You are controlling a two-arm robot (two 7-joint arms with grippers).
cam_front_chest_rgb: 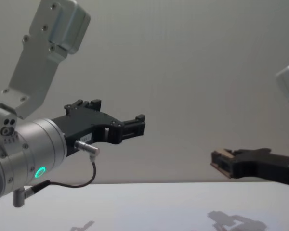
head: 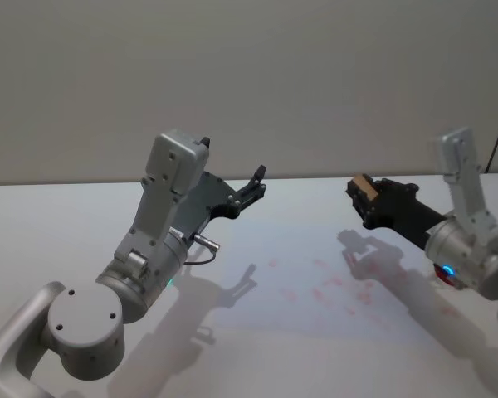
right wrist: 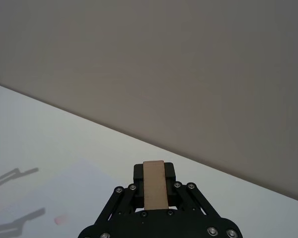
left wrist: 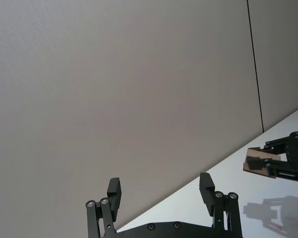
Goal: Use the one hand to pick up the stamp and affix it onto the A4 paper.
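The right end effector [head: 362, 194] is gripping the stamp [head: 362, 184] above the tabletop [head: 66, 224], hiding its red part. The left end effector [head: 257, 180] is hovering open, empty.

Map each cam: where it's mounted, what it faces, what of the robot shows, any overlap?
Head: high, looking down at the white table; both arms show.
Chest: low, facing the wall; left gripper raised, jaws apart.
Left wrist: on the left arm, facing wall and table edge.
Right wrist: on the right arm; right gripper shut on the stamp.
Shared: every view catches the stamp.
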